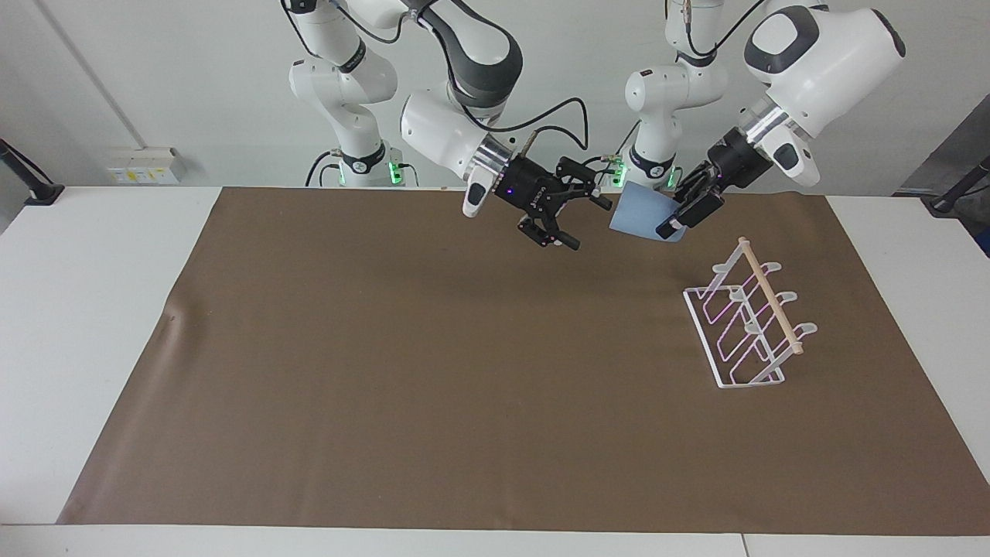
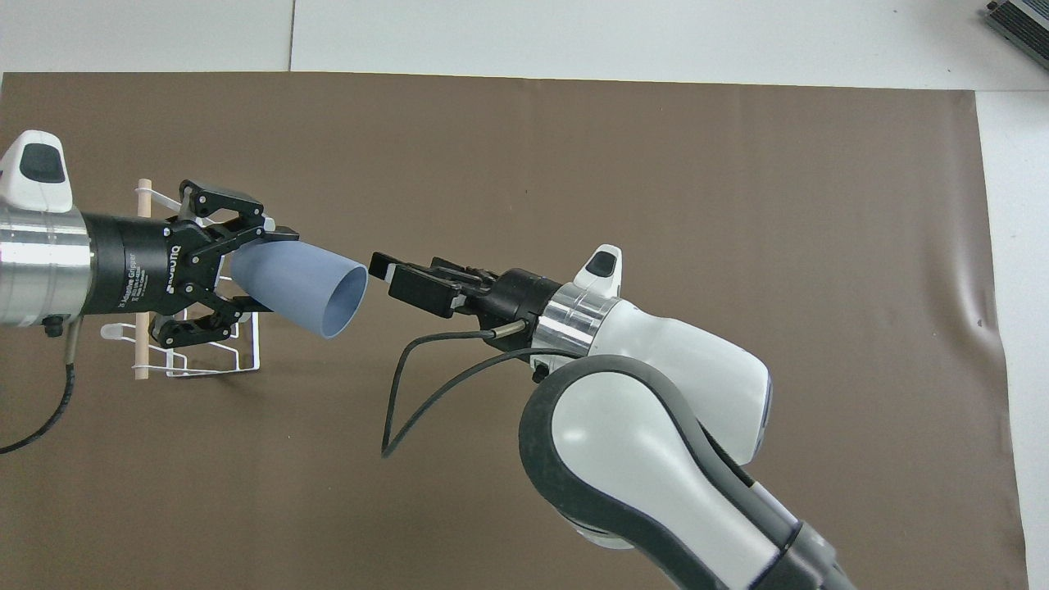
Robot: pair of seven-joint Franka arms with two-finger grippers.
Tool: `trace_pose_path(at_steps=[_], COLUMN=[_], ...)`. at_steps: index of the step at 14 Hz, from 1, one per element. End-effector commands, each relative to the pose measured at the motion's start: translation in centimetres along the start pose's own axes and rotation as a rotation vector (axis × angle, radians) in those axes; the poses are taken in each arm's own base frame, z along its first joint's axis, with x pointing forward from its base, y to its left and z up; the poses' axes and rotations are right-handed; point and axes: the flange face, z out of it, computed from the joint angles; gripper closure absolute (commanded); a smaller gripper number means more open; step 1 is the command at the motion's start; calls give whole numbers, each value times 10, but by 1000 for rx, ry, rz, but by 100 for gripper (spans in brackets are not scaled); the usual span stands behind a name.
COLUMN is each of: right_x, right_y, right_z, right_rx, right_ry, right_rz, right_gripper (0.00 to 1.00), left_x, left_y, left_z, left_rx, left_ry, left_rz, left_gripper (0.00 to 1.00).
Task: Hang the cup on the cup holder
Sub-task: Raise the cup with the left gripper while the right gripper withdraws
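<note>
The cup [image 1: 638, 216] [image 2: 303, 283], a light blue tumbler, hangs tilted in the air over the brown mat. My left gripper [image 1: 681, 216] [image 2: 266, 274] is shut on its base end, and its mouth points toward the right gripper. My right gripper [image 1: 588, 224] [image 2: 389, 279] is open in the air just off the cup's mouth, apart from it, with nothing between its fingers. The cup holder [image 1: 746, 321] [image 2: 205, 365], a white wire rack with a wooden dowel [image 1: 769, 298] on top, stands on the mat toward the left arm's end, below the left gripper. The overhead view shows it partly covered by that gripper.
A brown mat [image 1: 387, 348] [image 2: 656, 164] covers most of the white table [image 1: 93, 309]. The right arm's black cable [image 2: 410, 385] loops below its wrist. A grey device [image 2: 1020, 20] sits at the table's corner farthest from the robots, at the right arm's end.
</note>
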Motion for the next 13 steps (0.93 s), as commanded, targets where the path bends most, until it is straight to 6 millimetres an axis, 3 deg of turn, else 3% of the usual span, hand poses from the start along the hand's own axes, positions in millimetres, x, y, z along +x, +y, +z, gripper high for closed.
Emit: trace_pose_path(at_steps=[1, 5, 8, 12, 13], right_x=[19, 47, 82, 126, 131], right_y=[11, 35, 62, 85, 85], right_z=[-8, -24, -45, -78, -84], right_rx=[-83, -162, -225, -354, -350], right_ry=[0, -6, -85, -313, -389], right_rz=[-238, -503, -763, -1051, -1057], right_gripper=[0, 0, 0, 0, 0], left_x=[14, 16, 12, -43, -47], left_y=[-9, -4, -2, 11, 12], left_z=[-3, -5, -5, 19, 19], left_rx=[48, 233, 317, 442, 465], left_ry=[100, 371, 482, 629, 665], left_rz=[117, 289, 370, 479, 495], left_gripper=[100, 100, 100, 100, 100])
